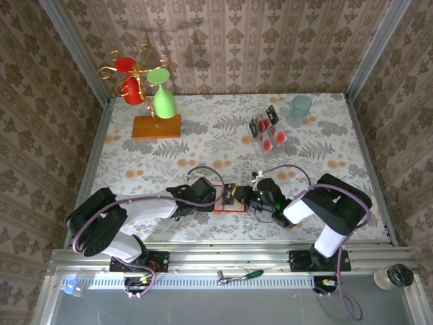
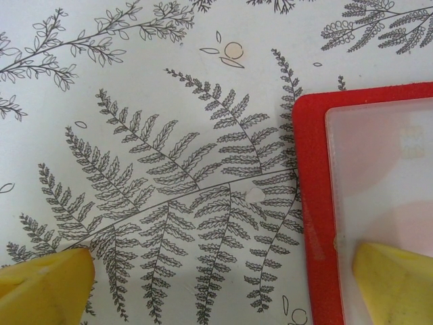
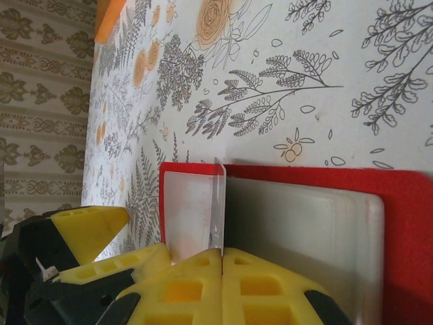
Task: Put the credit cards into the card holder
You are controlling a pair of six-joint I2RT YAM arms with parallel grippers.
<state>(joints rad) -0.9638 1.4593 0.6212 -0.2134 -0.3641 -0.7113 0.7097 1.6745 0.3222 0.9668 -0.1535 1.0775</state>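
Observation:
The card holder [image 1: 229, 209] is a red wallet lying open near the table's front edge, its pale inner pockets [image 3: 304, 230] facing up. My right gripper [image 3: 222, 254] is shut on a credit card [image 3: 217, 203], which is seen edge-on and is held slanting over the wallet's [image 3: 406, 203] pocket. My left gripper [image 2: 223, 291] is open and straddles the wallet's [image 2: 311, 203] left edge. One of its yellow fingertips [image 2: 396, 284] is over the pale pocket and the other is over the tablecloth. More credit cards [image 1: 268, 128] stand in a clear rack at the back right. In the top view both grippers, left [image 1: 211, 196] and right [image 1: 245, 197], meet over the wallet.
An orange block [image 1: 156, 126] carries a gold stand with red and green glasses at the back left. A pale glass cup [image 1: 300, 108] sits in the back right corner. The floral cloth [image 1: 203, 149] between the rack and the wallet is open.

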